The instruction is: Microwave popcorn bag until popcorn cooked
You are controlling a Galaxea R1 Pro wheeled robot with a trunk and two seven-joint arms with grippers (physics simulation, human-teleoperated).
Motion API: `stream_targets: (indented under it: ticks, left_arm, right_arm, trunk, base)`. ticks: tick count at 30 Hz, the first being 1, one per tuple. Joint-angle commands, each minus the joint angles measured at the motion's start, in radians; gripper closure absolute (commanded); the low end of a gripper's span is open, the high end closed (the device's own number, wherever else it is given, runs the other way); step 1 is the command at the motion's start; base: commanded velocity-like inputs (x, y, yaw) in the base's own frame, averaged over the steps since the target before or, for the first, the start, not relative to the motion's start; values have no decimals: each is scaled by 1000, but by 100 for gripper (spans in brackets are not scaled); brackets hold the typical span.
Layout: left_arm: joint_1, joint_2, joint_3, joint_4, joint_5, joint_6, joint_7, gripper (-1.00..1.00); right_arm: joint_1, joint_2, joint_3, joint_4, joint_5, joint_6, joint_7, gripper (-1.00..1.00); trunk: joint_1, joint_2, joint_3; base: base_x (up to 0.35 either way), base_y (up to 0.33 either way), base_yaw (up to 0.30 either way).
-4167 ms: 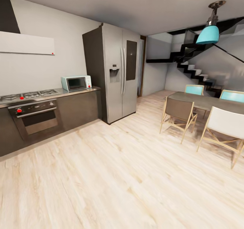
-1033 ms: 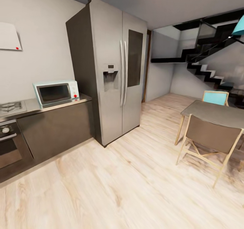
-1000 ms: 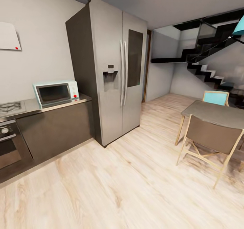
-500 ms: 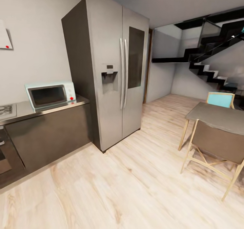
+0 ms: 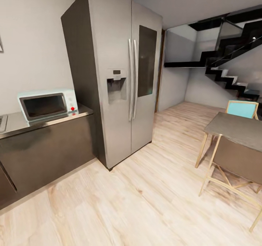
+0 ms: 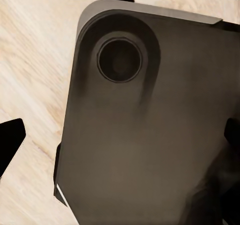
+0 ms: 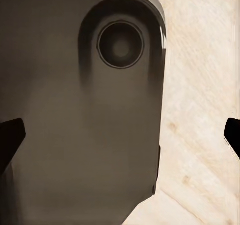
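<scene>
No popcorn bag is in view, while the microwave (image 5: 47,105) waits on the countertop (image 5: 43,122); both claws' state cannot be told

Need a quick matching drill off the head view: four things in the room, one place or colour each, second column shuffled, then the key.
Things:
1. microwave
2. fridge
3. staircase
4. chair behind the dining table

Descriptions:
A. black, rising along the far wall
B. turquoise back
C. tall, steel-grey, two doors with a dispenser
D. pale mint box on the countertop

Pairs: 1-D, 2-C, 3-A, 4-B
</scene>
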Motion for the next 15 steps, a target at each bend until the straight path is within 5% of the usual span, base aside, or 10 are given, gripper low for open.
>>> stream_targets:
  ticks: [1,15]
  left_arm:
    - [0,0,0,-1,6,-1,1,-100]
    - [0,1,0,-1,6,-2,2,-100]
  right_arm:
    - [-1,0,0,1,1,-3,0,-100]
    - [-1,3,0,1,1,-3,0,-100]
  trunk:
    - [1,0,-1]
    - [1,0,-1]
  base:
    - [326,0,0]
    - [326,0,0]
